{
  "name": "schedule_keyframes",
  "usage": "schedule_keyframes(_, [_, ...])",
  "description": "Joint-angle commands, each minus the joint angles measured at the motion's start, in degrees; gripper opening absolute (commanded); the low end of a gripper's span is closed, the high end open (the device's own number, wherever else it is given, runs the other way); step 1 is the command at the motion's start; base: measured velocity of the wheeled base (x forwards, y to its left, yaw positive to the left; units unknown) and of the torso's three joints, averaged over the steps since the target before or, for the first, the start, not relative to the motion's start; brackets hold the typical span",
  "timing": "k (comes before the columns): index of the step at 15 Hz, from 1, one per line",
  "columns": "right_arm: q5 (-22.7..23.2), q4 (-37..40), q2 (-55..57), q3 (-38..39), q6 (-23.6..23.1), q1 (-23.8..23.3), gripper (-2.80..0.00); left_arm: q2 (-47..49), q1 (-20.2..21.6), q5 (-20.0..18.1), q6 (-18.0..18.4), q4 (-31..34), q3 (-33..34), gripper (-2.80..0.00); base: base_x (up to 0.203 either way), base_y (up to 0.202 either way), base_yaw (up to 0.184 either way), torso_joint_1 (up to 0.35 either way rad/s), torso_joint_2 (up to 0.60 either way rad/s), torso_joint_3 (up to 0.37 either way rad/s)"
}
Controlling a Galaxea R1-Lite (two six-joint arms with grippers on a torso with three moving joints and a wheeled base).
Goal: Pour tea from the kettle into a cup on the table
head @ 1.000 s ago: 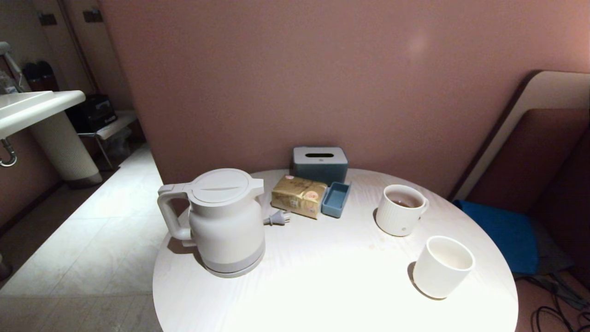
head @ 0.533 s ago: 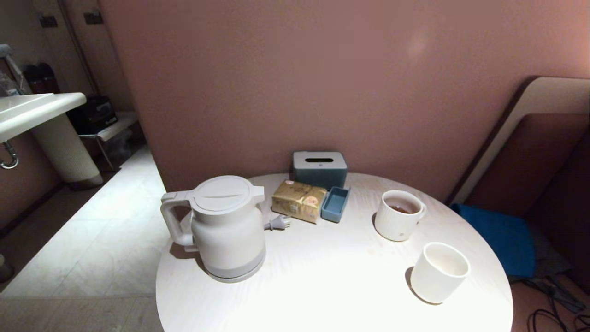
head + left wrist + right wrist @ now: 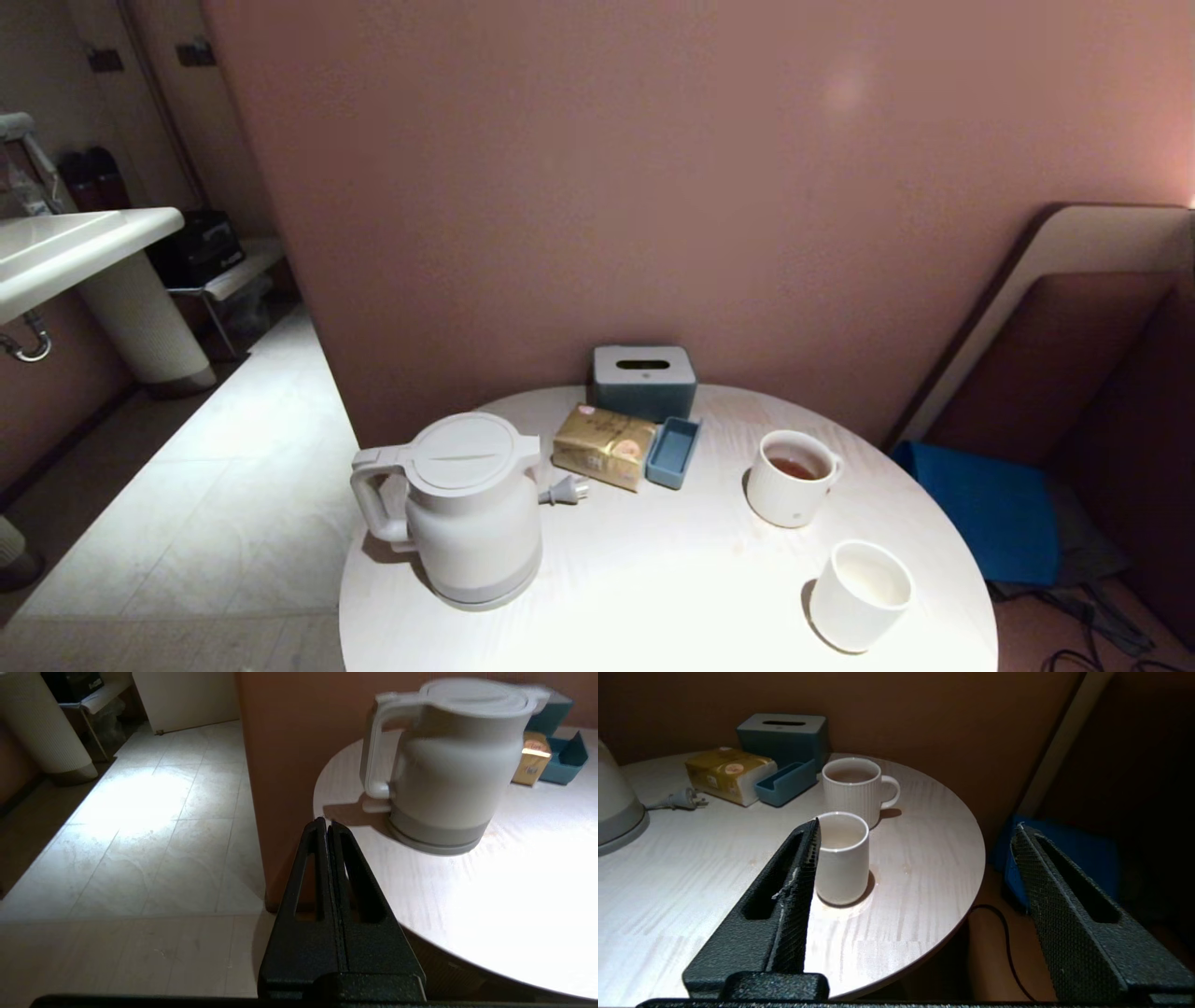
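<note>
On the table the kettle is our landmark, upright near the left edge, lid on, handle facing away from the cups, nothing gripping it. Beyond the kettle, against the wall, sits a tissue box; just beside the kettle's spout side lie the plug, a yellow packet and a small blue tray. Well to the right of the kettle stands the mug with tea already in it; nearer us and further right of the kettle is the cup, upright, looks empty or near empty, hard to tell

Neither arm shows from the head. Left gripper has its fingers pressed together, empty, hanging off the table edge short of the kettle's handle side. Right gripper has its fingers spread wide, empty, short of the cup

We judge the step as approach, grasp not begun. To do it well we'd part the left fingers first, come at the loop handle square from its open side, close firmly low on the loop since a full kettle will be heavy and swing. Watch the cord dragging the packet. Target the plain cup, not the mug; steady it with the right if needed
</note>
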Motion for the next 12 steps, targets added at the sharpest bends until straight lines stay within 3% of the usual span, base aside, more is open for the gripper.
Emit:
schedule_keyframes(1, [0.02,-0.04,-0.02,0.00,-0.04,0.01,0.00,0.07,0.02,0.02,-0.01,-0.02,0.00,-2.80,0.000,0.000,0.000,0.302,-0.60,-0.295])
schedule_keyframes(4, [0.02,-0.04,-0.02,0.00,-0.04,0.01,0.00,0.07,0.02,0.02,-0.01,-0.01,0.00,-2.80,0.000,0.000,0.000,0.114,-0.23,-0.113])
schedule_keyframes(12, [0.02,-0.04,-0.02,0.00,-0.04,0.01,0.00,0.07,0.02,0.02,-0.01,0.07,0.00,-2.80,0.000,0.000,0.000,0.003,0.00,-0.001])
